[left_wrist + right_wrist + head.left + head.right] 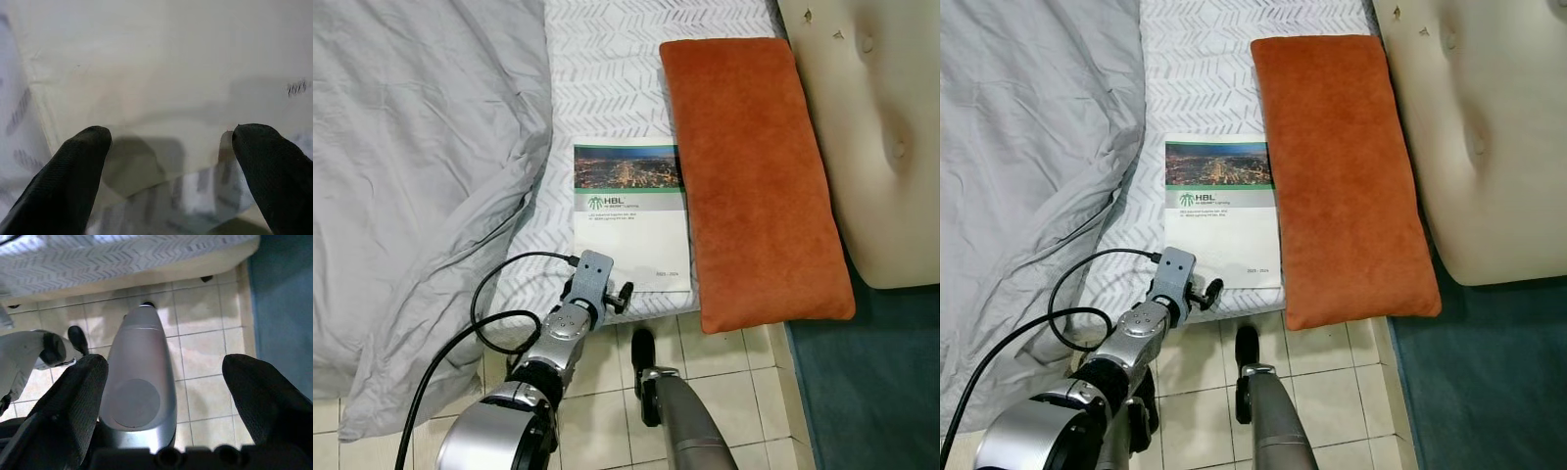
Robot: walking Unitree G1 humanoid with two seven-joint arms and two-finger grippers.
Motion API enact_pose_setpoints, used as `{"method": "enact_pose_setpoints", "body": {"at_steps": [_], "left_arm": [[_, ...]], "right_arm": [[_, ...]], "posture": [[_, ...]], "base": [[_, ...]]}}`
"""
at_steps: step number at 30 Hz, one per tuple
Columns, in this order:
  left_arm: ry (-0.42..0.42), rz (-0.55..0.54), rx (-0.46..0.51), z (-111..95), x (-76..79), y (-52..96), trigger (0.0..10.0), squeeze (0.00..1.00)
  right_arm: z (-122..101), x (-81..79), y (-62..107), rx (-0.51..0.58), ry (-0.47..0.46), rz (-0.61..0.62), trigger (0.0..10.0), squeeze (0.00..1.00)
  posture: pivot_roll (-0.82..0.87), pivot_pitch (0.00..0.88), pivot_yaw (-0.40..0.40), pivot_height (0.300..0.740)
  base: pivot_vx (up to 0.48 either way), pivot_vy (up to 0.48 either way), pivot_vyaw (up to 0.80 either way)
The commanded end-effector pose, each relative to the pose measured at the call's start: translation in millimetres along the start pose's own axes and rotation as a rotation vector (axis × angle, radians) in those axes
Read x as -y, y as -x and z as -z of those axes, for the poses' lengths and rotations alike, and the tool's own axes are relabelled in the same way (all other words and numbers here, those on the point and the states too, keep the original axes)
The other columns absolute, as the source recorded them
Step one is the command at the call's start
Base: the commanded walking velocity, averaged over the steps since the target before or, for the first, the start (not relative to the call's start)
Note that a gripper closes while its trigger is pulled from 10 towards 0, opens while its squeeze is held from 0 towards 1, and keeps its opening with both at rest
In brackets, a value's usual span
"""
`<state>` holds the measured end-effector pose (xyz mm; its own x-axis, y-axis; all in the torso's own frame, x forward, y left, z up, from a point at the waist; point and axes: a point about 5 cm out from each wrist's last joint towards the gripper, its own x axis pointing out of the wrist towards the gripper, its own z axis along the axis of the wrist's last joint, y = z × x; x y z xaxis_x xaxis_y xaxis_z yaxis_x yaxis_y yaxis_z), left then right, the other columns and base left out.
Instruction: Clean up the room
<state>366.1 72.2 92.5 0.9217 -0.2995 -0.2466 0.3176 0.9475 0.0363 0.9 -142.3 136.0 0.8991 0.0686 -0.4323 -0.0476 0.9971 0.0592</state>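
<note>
A white book [629,211] with a night-city photo on its cover lies on the patterned sheet [607,78], at the bed's near edge. An orange pillow [749,176] lies lengthwise against the book's right side. My left gripper [597,286] is at the book's near left corner. In the left wrist view it [168,161] is open, its black fingertips [78,166] spread just over the white cover [161,73]. My right gripper [166,396] is open and looks down at the tiled floor [205,308], with nothing between its fingers.
A rumpled grey duvet [421,176] covers the left of the bed and hangs over its edge. A cream padded cushion [876,127] stands at the right, with a teal rug [871,382] below it. A black cable [489,323] loops off my left arm. A silver limb [680,421] crosses the tiles.
</note>
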Motion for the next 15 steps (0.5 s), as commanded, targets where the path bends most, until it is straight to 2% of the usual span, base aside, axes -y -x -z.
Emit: {"method": "enact_pose_setpoints", "body": {"at_steps": [1, 2, 3, 4, 10, 15], "left_arm": [[0.076, 0.019, -0.108, 28, 15.3, 5.7, 10.0, 0.00], [0.100, 0.029, -0.111, 28, 21.8, 5.2, 10.0, 0.00], [0.100, 0.029, -0.111, 28, 21.8, 5.2, 10.0, 0.00], [0.122, 0.041, -0.120, 29, 29.9, 5.0, 10.0, 0.00], [0.129, 0.039, -0.126, 31, 32.2, 5.6, 10.0, 0.00], [0.151, 0.047, -0.091, 27, 31.5, 5.1, 10.0, 0.00]], "right_arm": [[16, -6.3, 5.8, -0.104, -0.005, -0.078, 10.0, 0.00], [16, -6.1, 5.4, -0.103, -0.003, -0.080, 10.0, 0.00], [16, -6.1, 5.4, -0.103, -0.003, -0.080, 10.0, 0.00], [15, -5.9, 4.3, -0.101, -0.001, -0.082, 10.0, 0.00], [15, -5.0, 2.3, -0.095, 0.002, -0.084, 10.0, 0.00], [21, -1.5, -8.7, -0.082, 0.013, -0.096, 10.0, 0.00]], "posture": [[-0.46, 0.736, -0.109, 0.740], [-0.45, 0.734, -0.110, 0.740], [-0.45, 0.734, -0.110, 0.740], [-0.46, 0.734, -0.108, 0.740], [-0.46, 0.727, -0.109, 0.740], [-0.41, 0.696, -0.088, 0.740]], "base": [[0.000, 0.000, 0.00], [0.000, 0.000, 0.00], [0.000, 0.000, 0.00], [0.000, 0.000, 0.00], [0.000, 0.000, 0.00], [0.000, 0.000, 0.00]]}}
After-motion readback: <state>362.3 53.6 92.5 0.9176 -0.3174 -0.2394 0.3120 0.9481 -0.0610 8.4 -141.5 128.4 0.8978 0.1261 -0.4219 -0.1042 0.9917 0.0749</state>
